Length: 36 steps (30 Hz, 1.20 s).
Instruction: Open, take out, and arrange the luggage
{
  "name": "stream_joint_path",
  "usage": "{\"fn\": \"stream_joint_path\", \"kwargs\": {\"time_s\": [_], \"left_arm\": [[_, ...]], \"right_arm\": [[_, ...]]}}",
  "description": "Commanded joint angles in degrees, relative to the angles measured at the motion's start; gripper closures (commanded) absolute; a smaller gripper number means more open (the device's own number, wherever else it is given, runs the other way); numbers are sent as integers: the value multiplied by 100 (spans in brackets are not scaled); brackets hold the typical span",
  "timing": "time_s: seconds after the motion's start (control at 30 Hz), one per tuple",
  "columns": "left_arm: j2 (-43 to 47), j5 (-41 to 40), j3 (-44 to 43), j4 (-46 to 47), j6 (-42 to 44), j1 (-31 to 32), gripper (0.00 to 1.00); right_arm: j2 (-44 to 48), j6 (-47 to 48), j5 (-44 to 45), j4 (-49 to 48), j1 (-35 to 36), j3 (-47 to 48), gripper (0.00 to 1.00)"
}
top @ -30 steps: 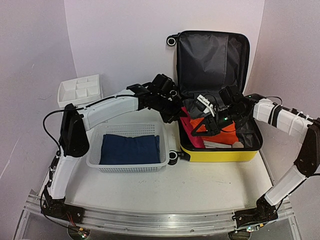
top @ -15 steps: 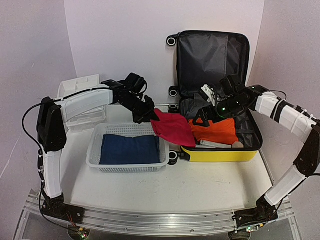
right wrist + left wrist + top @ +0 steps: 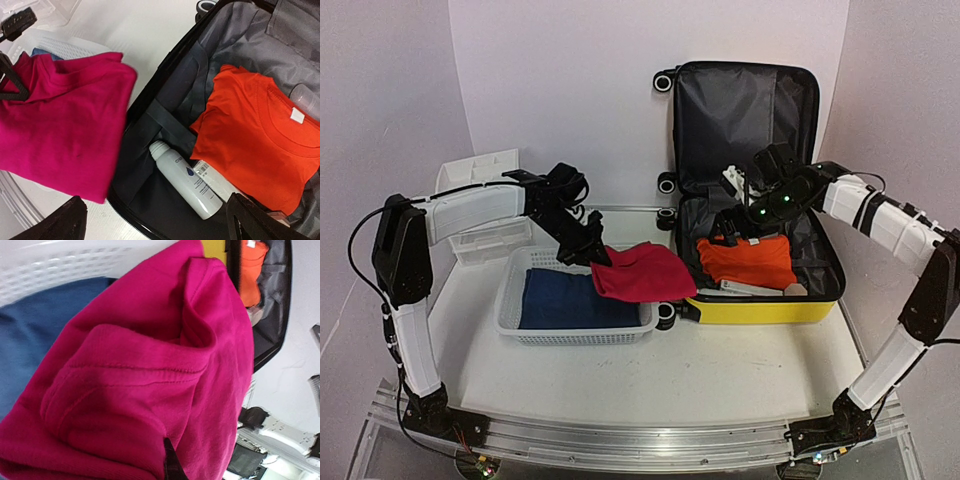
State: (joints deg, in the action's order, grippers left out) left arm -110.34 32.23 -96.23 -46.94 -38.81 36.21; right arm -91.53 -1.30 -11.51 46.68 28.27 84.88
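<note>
The left fingers [image 3: 594, 251] pinch the near edge of a magenta shirt [image 3: 640, 270], which drapes to their right over the white basket [image 3: 510, 312] and a blue cloth [image 3: 565, 298]. The right fingers [image 3: 728, 230] stand spread well above an orange shirt [image 3: 750, 262] inside the open yellow luggage [image 3: 760, 310].
</note>
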Motion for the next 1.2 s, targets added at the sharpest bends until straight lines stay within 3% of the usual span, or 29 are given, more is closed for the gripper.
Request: {"fn": "stream_joint_path", "kwargs": {"time_s": [0.0, 0.17, 0.33, 0.6, 0.83, 1.1, 1.17], "left_arm": [[472, -194, 197, -342, 1106, -129, 100], [515, -560, 461, -345, 1774, -318, 100], [465, -398, 716, -351, 2171, -794, 100], [397, -495, 720, -352, 2707, -834, 100], [219, -820, 778, -352, 2852, -843, 100], [744, -1915, 1172, -325, 2541, -843, 100], [742, -2041, 1245, -323, 2485, -843, 91]], "right_arm": [[-153, 81, 223, 115, -6, 502, 2], [-291, 12, 400, 149, -6, 648, 2], [-541, 73, 478, 237, -6, 986, 2], [-912, 397, 562, 392, -6, 1491, 2], [-1117, 552, 563, 414, -6, 1659, 2], [-1378, 627, 566, 473, -6, 1904, 2], [-1435, 583, 619, 474, -6, 1924, 2]]}}
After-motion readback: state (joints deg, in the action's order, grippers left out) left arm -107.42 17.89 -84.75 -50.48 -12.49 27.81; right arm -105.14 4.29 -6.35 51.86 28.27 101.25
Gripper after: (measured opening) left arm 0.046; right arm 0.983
